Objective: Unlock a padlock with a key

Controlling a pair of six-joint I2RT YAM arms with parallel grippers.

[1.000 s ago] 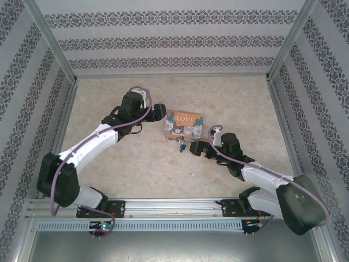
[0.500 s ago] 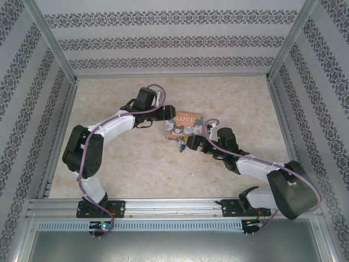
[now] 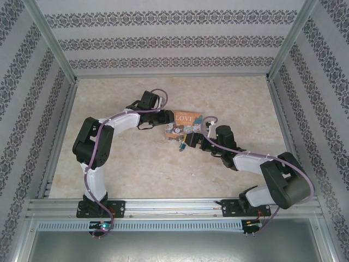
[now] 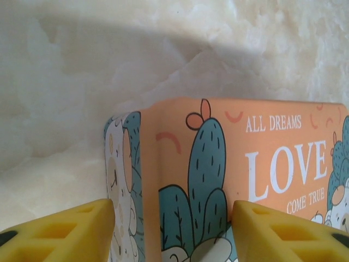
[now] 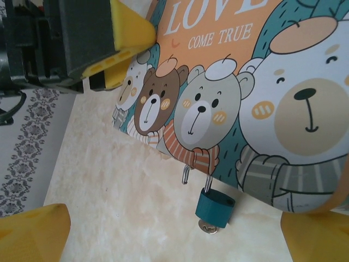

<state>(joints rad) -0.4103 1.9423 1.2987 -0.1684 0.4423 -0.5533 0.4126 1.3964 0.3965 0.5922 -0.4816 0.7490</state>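
Note:
The small teal padlock [image 5: 215,207] hangs by its silver shackle [image 5: 208,183] from the front edge of the orange "LOVE" tin [image 5: 256,103]. One shackle leg stands free of the body. The key [image 5: 207,227] shows as a silver head under the padlock body. My right gripper [image 5: 174,236] is open wide, its yellow fingertips low on either side, a short way in front of the padlock [image 3: 181,145]. My left gripper [image 4: 173,232] is partly closed, with the tin's left corner [image 4: 147,164] between its fingers; I cannot tell whether they touch it.
The tin [image 3: 184,121] sits mid-table on the marble-look top [image 3: 131,164]. The left gripper [image 3: 165,120] is at the tin's left end and the right gripper [image 3: 189,143] at its front. Patterned walls and metal posts [image 3: 52,49] close in the sides and back.
The left arm has folded and reached right to the tin, and its jaws have narrowed. The right arm has pushed forward, closer to the padlock, with its jaws still wide.

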